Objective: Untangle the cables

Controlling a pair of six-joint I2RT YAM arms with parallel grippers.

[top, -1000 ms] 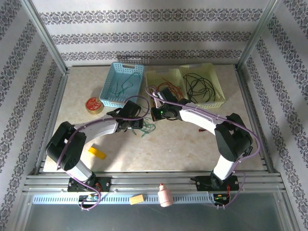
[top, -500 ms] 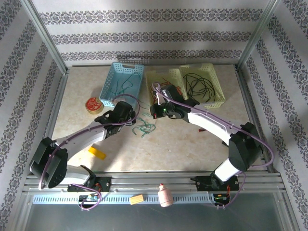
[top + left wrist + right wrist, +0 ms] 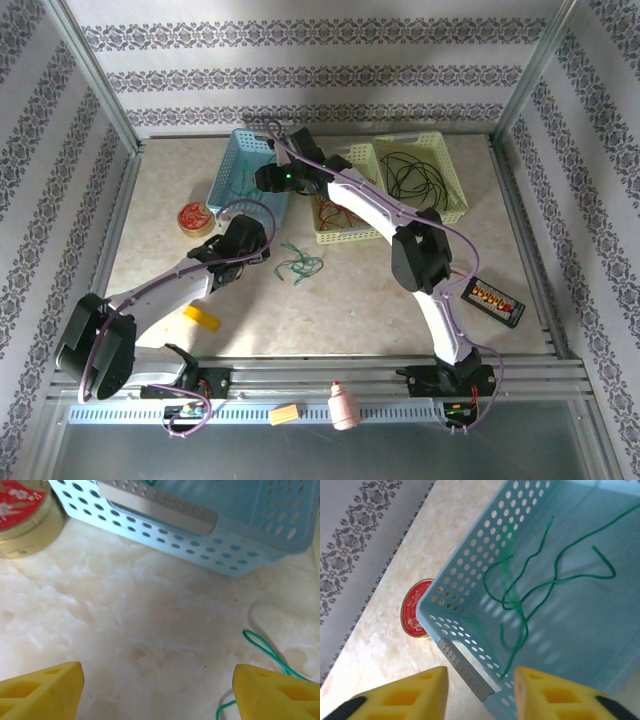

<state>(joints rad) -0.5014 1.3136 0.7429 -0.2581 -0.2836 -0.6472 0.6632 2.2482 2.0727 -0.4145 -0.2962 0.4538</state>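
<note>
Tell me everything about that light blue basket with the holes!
The light blue plastic basket is rectangular, with rows of round holes in its walls and a slot handle at the end. It stands upright on the pale marble-look table, beside a red-lidded round tin. A thin green cable lies looped inside.

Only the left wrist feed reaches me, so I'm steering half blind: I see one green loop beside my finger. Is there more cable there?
Observer: Yes. From above, a small green tangle lies on the table, just right of the left gripper.
Operator: Anything inside the blue basket?
Observer: A loose green cable lies in it.
Operator: Where is the right gripper?
Observer: It hovers above that basket, jaws apart, nothing between them.
</note>
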